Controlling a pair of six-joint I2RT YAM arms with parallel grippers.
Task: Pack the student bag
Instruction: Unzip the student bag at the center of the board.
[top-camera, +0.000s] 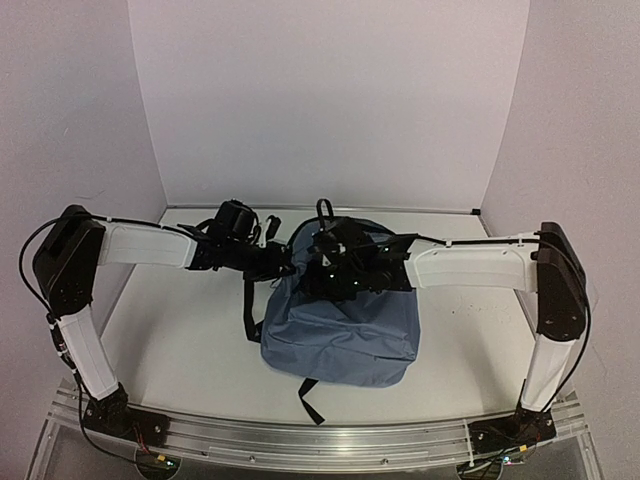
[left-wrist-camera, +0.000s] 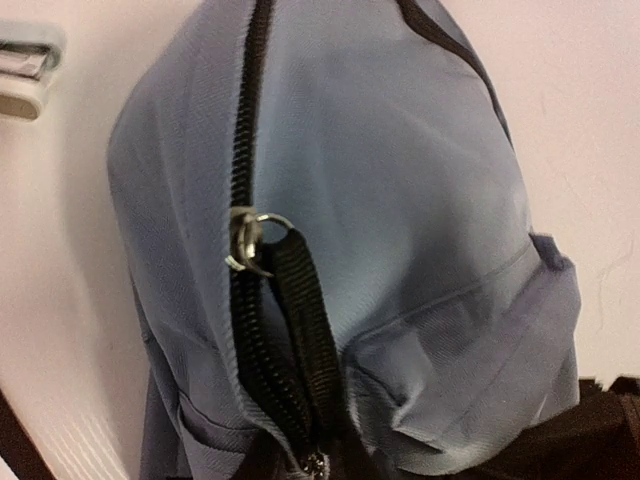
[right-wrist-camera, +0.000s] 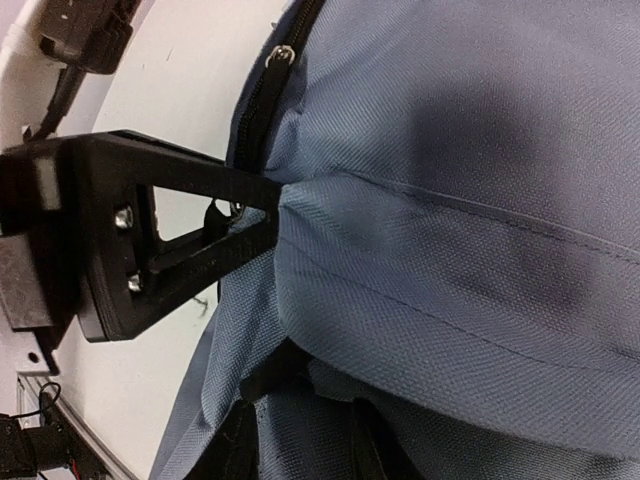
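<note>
The student bag (top-camera: 340, 325), slate-blue fabric with black straps, lies in the middle of the table with both grippers at its far top end. In the left wrist view its black zipper (left-wrist-camera: 245, 130) runs down to a metal slider (left-wrist-camera: 250, 240). A black pull strap (left-wrist-camera: 300, 320) runs taut from the slider into my left gripper (left-wrist-camera: 320, 465), which is shut on it. My right gripper (right-wrist-camera: 300, 425) is open over a fold of the bag's fabric (right-wrist-camera: 450, 300), with dark fingers (right-wrist-camera: 232, 445) on either side. The left gripper's black finger (right-wrist-camera: 170, 240) touches the bag next to it.
Black straps trail onto the white table at the bag's left (top-camera: 248, 310) and near edge (top-camera: 310, 400). Both white forearms (top-camera: 150, 243) (top-camera: 470, 265) reach in from the sides. An aluminium rail (top-camera: 320, 437) runs along the front, and walls close off the back and sides.
</note>
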